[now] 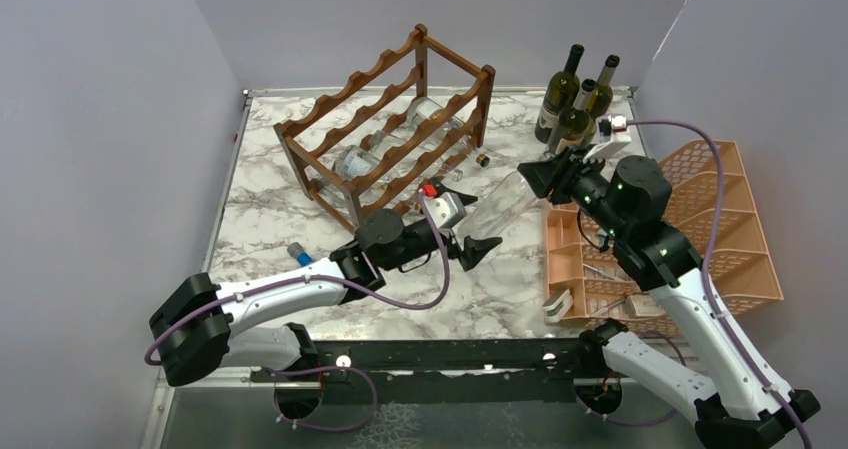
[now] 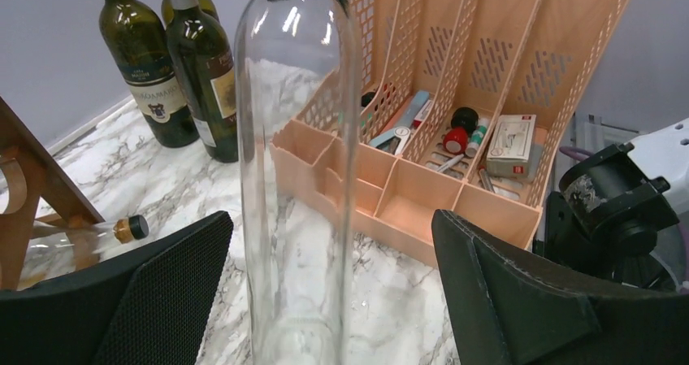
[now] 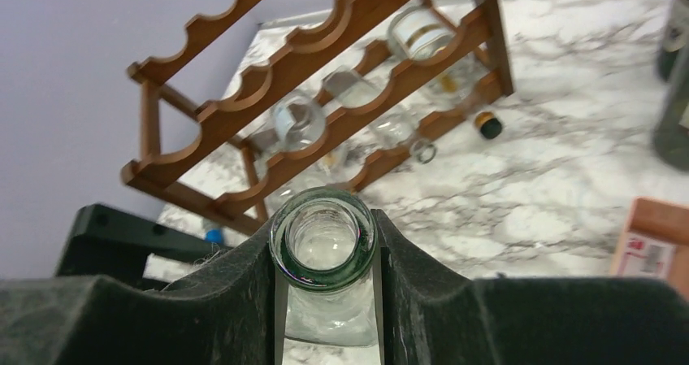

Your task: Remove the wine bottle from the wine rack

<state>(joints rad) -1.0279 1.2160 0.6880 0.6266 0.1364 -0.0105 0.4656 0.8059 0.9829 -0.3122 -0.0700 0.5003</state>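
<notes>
Your left arm (image 1: 270, 294) and right arm (image 1: 705, 319) reach from the 6 o'clock edge of the marble tabletop (image 1: 280, 209) and meet near its middle. Largest on it is the rack (image 1: 400, 119), at 11 o'clock, with other clear bottles (image 1: 355, 161) lying in its lower tier. The orange tray (image 1: 700, 219) fills 3 o'clock, and three dark bottles (image 1: 560, 94) stand at 1 o'clock.

The bottle (image 2: 296, 178) you want is off the rack. It lies between the two hands, just off the rack's 4 o'clock corner, neck toward the right arm; I cannot tell whether its base touches the tabletop. It is clear, empty, uncapped and unlabelled, straight-walled, with a thick greenish lip, and you see the marble through it.

The right hand (image 3: 323, 235) is clamped on the neck just under that lip, so I judge it is carrying the weight. The left hand (image 2: 333, 223) is spread wide, its fingers (image 2: 162, 300) on either side of the body with a gap to each. That reads as a handover pose: one firm hold at the neck and the other hand clear, so the bottle can swing away without snagging the rack.
</notes>
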